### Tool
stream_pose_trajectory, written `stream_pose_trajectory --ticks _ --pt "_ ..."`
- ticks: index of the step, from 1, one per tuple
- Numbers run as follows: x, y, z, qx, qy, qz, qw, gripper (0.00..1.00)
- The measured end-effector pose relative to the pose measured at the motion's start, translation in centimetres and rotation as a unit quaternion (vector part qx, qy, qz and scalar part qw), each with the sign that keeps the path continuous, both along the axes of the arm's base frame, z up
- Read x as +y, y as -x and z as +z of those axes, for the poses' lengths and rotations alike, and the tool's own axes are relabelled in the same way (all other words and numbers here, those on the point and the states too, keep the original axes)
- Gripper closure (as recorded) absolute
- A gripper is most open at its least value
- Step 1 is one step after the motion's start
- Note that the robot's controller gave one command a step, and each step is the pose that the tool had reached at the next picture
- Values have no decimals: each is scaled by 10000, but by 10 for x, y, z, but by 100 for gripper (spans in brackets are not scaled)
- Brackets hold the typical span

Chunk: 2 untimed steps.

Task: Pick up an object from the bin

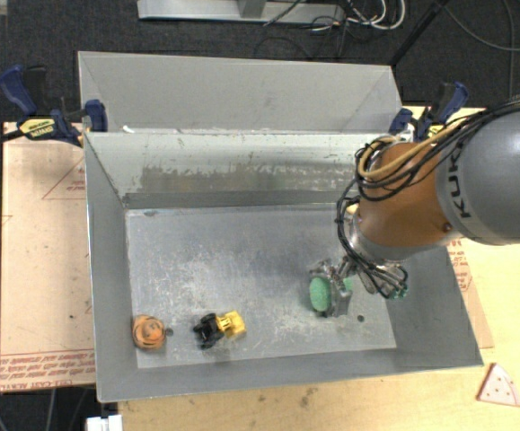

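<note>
1. Jaws hang low over the bin floor, at about 4 o'clock from its middle, hard against a small green oval thing (319, 294). Whether they are spread or pressed together I cannot tell, because the wrist's cables and fittings crowd them from above.
2. This green oval thing is right at the jaws, showing on both sides of the metal finger, touching them or very nearly so. It may sit partly between them, but the view there is too poor to call it pinched.
3. Outward from it, a yellow and black toy-like piece (219, 327) lies well apart toward 8 o'clock, near the floor's front edge. Just beyond that piece, at its 9 o'clock, sits a round orange thing (149, 332). Neither one is near the jaws.
4. Reaching in from 3 o'clock, the arm (439, 196) holds its orange and grey body above the right wall of the bin (242, 97).
5. On progress, I judge the approach to be done, with the jaws down at floor level at the green thing. No secure grip can be confirmed, and the thing seems to rest on the floor. What is left is to close on it, if that is not yet done, and lift it clear of the bin.
</note>
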State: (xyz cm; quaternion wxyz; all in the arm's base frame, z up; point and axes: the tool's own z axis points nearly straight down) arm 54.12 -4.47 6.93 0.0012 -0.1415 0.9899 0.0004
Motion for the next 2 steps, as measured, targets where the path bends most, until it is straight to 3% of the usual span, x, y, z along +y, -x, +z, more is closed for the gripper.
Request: stream_pose_trajectory --ticks 1,2 --pt "-1 -5 0 -3 0 0 10000 100" --pt "-37 -2 152 -25 8 96 10000 100"
